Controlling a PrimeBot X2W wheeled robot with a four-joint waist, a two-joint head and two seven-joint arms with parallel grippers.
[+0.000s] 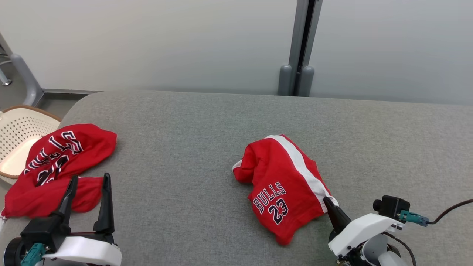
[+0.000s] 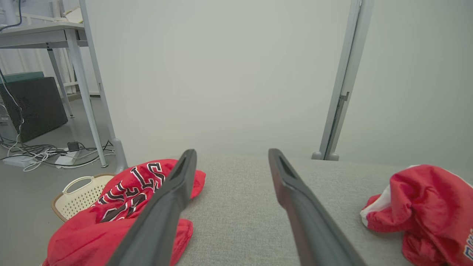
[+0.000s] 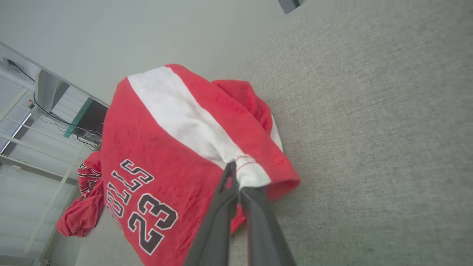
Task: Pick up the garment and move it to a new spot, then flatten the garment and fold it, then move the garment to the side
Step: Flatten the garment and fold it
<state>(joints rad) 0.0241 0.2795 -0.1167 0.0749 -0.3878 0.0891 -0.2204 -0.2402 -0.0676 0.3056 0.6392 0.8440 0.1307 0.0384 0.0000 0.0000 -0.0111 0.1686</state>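
Observation:
The garment [image 1: 281,181] is a pair of red shorts with a white side stripe and "BULLS 23" printed on it. It lies crumpled right of the middle of the grey padded table [image 1: 184,122]. My right gripper [image 1: 327,201] is shut on its near right hem, where the white stripe ends. In the right wrist view the gripper [image 3: 234,181] pinches that hem of the garment [image 3: 155,147] between both fingers. My left gripper [image 1: 90,178] stands open at the lower left, with nothing between its fingers [image 2: 173,192]. The garment [image 2: 425,199] shows at the right of the left wrist view.
A second red garment [image 1: 55,162], a jersey with dark lettering, lies bunched at the table's left edge, just beyond my left gripper. A cream perforated basket [image 1: 14,133] stands on the floor past that edge. A pale wall and a grey post [image 1: 301,44] stand behind the table.

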